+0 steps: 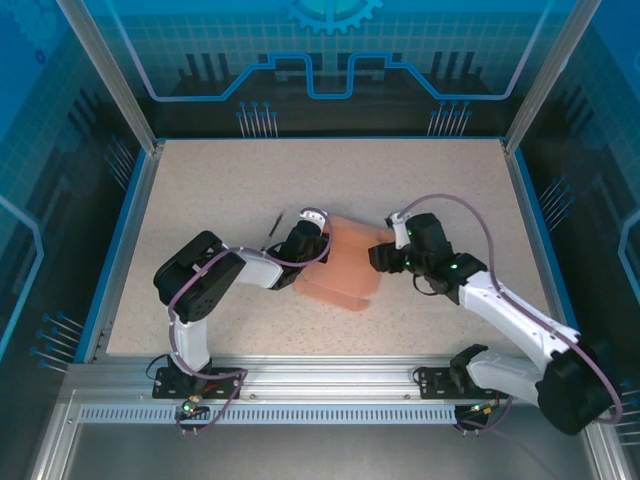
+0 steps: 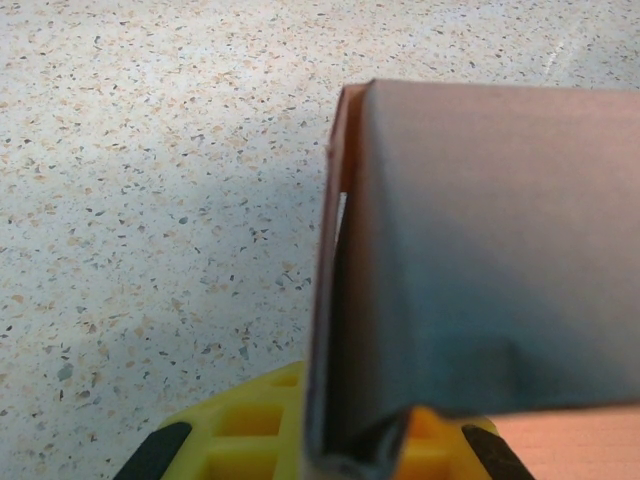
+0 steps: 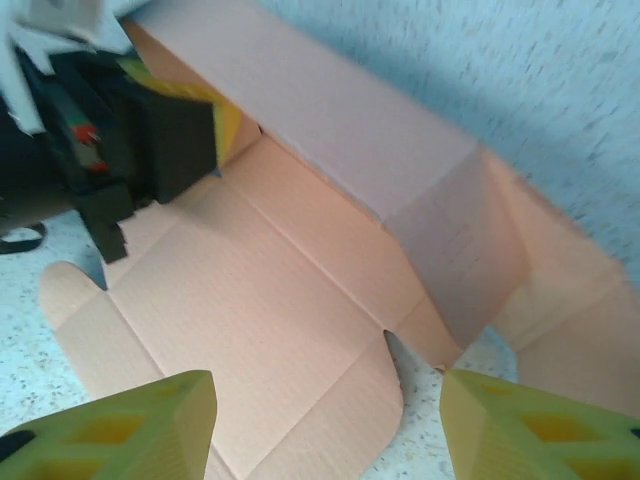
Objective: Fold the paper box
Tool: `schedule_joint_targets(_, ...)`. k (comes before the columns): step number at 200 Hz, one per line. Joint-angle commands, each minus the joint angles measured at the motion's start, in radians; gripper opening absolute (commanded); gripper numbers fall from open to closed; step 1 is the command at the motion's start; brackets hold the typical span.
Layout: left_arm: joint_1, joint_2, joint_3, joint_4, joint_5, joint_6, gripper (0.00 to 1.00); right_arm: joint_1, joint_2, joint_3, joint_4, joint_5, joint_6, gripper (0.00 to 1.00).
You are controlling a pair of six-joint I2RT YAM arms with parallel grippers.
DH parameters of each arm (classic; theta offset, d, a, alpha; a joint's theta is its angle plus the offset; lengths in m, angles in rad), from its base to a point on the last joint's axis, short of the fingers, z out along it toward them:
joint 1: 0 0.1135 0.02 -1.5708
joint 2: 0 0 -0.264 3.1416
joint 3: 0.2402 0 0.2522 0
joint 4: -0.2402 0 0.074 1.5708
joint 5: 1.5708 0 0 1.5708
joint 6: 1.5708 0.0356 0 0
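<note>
The salmon-pink paper box [image 1: 345, 268] lies near the middle of the speckled worktop [image 1: 200, 180], between the two arms, mostly flat with its creases and rounded flaps spread out. One long panel along its far side stands lifted off the surface and leans over the flat part. The left arm [image 1: 215, 275] reaches in from the box's left side, and the left jaws are closed on the end of that raised panel. In the left wrist view the card [image 2: 480, 250] rises folded from between the yellow fingers [image 2: 250, 435], with bare worktop [image 2: 150, 200] beside it. The right arm [image 1: 500, 305] comes in from the box's right side. The right jaws stand open with nothing between them, and their yellow-green fingers [image 3: 130, 430] hang above the right edge of the flat sheet [image 3: 250, 300]. A thin dark stick [image 1: 274, 225] lies on the worktop just left of the box, apart from it.
</note>
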Motion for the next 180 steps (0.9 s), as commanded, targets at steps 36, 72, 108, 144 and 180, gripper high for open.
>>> schedule_joint_targets(36, -0.008, -0.045, 0.015, 0.010, 0.000, -0.006, 0.00, -0.259, -0.067, 0.010, -0.143, -0.023, -0.041, 0.51)
schedule_joint_targets(72, -0.008, -0.049, 0.016, 0.011, 0.004, -0.008, 0.00, -0.400, 0.017, -0.063, -0.039, -0.078, -0.010, 0.43)
schedule_joint_targets(108, -0.008, -0.051, 0.016, 0.012, 0.007, -0.011, 0.00, -0.420, 0.160, -0.084, 0.064, -0.185, -0.013, 0.39)
schedule_joint_targets(144, -0.008, -0.047, 0.017, 0.009, 0.011, -0.014, 0.00, -0.363, 0.237, -0.044, 0.096, -0.275, -0.047, 0.40)
schedule_joint_targets(180, -0.008, -0.051, 0.016, 0.007, 0.013, -0.013, 0.00, -0.337, 0.295, -0.036, 0.132, -0.348, -0.041, 0.38)
